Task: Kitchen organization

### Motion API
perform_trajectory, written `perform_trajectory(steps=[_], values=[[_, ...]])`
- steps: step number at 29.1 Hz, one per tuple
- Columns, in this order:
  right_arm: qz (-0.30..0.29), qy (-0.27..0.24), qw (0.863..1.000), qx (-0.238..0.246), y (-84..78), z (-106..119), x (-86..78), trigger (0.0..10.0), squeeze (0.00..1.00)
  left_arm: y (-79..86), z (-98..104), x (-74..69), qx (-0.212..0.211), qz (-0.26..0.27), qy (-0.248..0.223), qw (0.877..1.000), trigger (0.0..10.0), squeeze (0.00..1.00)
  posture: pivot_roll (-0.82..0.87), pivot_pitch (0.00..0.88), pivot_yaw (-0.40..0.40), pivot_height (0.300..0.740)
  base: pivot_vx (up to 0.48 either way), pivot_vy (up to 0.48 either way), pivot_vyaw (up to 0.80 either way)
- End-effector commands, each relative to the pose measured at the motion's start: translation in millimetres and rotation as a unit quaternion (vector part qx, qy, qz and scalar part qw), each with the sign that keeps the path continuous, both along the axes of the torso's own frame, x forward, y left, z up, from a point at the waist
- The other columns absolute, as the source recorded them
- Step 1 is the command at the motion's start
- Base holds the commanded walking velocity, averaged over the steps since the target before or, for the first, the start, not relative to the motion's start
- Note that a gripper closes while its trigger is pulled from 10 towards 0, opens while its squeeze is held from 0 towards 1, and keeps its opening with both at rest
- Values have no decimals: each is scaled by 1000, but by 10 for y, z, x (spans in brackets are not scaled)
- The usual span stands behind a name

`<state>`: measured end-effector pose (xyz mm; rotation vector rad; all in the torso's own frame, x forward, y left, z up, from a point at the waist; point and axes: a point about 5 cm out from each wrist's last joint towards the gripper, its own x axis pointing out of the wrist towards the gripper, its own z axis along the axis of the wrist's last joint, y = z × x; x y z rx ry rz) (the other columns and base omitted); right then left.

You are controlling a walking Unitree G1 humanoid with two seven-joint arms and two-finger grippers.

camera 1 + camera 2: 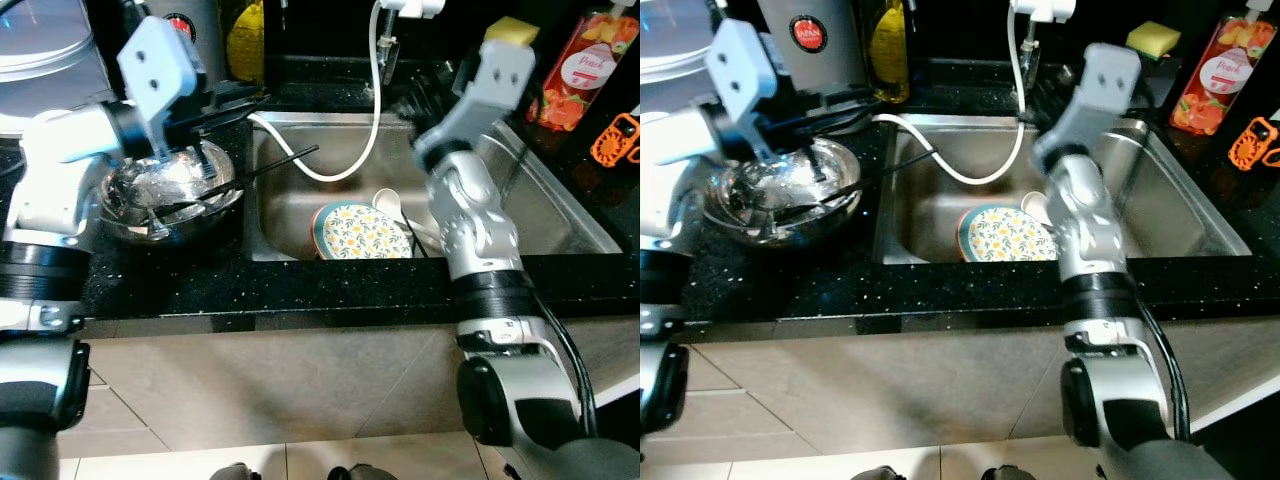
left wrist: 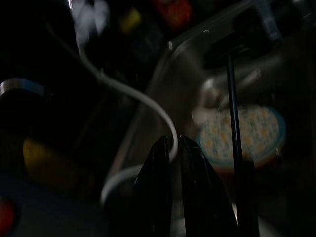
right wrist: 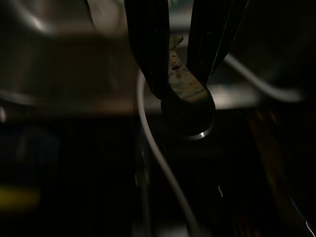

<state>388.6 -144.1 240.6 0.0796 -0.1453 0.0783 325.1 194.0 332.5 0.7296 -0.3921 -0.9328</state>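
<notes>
Head view: black speckled counter (image 1: pixel 300 290) around a steel sink (image 1: pixel 290 215), tiled floor below. A floral plate (image 1: pixel 362 232) lies in the sink; a steel bowl (image 1: pixel 780 195) sits left. A canister (image 1: pixel 810 35) reads "JAPAN", a bottle (image 1: pixel 1220 70) "Peach". Left wrist view: left gripper (image 2: pixel 170 148) pinched almost closed, empty. Right wrist view: right gripper (image 3: pixel 180 81) clamps a patterned spoon (image 3: pixel 185 84).

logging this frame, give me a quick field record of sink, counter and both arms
sink: floral plate and white spoon inside; white hose hangs in
left counter: steel bowl with utensils
right counter: peach bottle, yellow sponge, orange tool
left gripper: over the bowl, jaws shut
right gripper: at sink's back, clamped on a patterned piece
</notes>
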Motion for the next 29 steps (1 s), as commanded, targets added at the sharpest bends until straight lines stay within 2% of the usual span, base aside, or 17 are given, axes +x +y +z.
perform_trajectory(steps=[1, 2, 4, 5, 6, 7, 12, 13, 14, 20, 24, 25, 27, 29], values=[[19, 61, 997, -36, 22, -262, -7, 10000, 0, 149, -6, -73, 47, 15, 18, 999, 10000, 0, 192, 27, -56, 740, 0, 0, 0], [19, 61, 997, -36, 22, -262, -7, 10000, 0, 149, -6, -73, 47, 15, 18, 999, 10000, 0, 192, 27, -56, 740, 0, 0, 0], [54, 110, 991, -53, 119, -522, -55, 10000, 0, 340, 16, -166, 70, 27, 46, 996, 10000, 0, 194, 30, -55, 740, 0, 0, 0], [54, 110, 991, -53, 119, -522, -55, 10000, 0, 340, 16, -166, 70, 27, 46, 996, 10000, 0, 194, 30, -55, 740, 0, 0, 0], [76, 125, 988, -52, 180, -607, -80, 10000, 1000, 424, 25, -212, 73, 30, 62, 995, 10000, 0, 198, 33, -54, 740, 0, 0, 0], [89, 130, 986, -48, 230, -648, -93, 10000, 1000, 506, 11, -252, 79, 37, 80, 993, 10000, 0, 198, 33, -54, 740, 0, 0, 0], [98, 118, 987, -40, 279, -613, -81, 10000, 1000, 646, -83, -347, 108, 40, 125, 985, 10000, 0, 205, 36, -56, 740, 0, 0, 0], [98, 101, 990, -30, 274, -541, -65, 10000, 169, 680, -109, -369, 117, 39, 138, 983, 10000, 0, 208, 38, -59, 740, 0, 0, 0], [98, 89, 991, -22, 264, -483, -55, 10000, 0, 698, -117, -370, 121, 41, 144, 981, 10000, 0, 211, 37, -63, 740, 0, 0, 0], [101, 34, 994, 26, 227, -243, -49, 10000, 0, 758, -169, -359, 131, 46, 166, 976, 10000, 0, 211, 37, -63, 740, 0, 0, 0], [100, 7, 993, 61, 189, -152, -70, 10000, 0, 762, -147, -346, 130, 51, 159, 977, 10000, 0, 211, 37, -63, 740, 0, 0, 0], [97, -6, 993, 73, 160, -116, -85, 10000, 0, 760, -122, -349, 125, 52, 154, 979, 10000, 0, 202, 34, -56, 740, 0, 0, 0], [86, -53, 989, 110, 61, 1, -139, 10000, 0, 751, -3, -330, 96, 69, 110, 987, 10000, 0, 200, 36, -49, 740, 0, 0, 0], [84, -66, 987, 121, 33, 32, -154, 10000, 0, 751, 35, -320, 85, 76, 95, 989, 10000, 0, 200, 36, -49, 740, 0, 0, 0]])
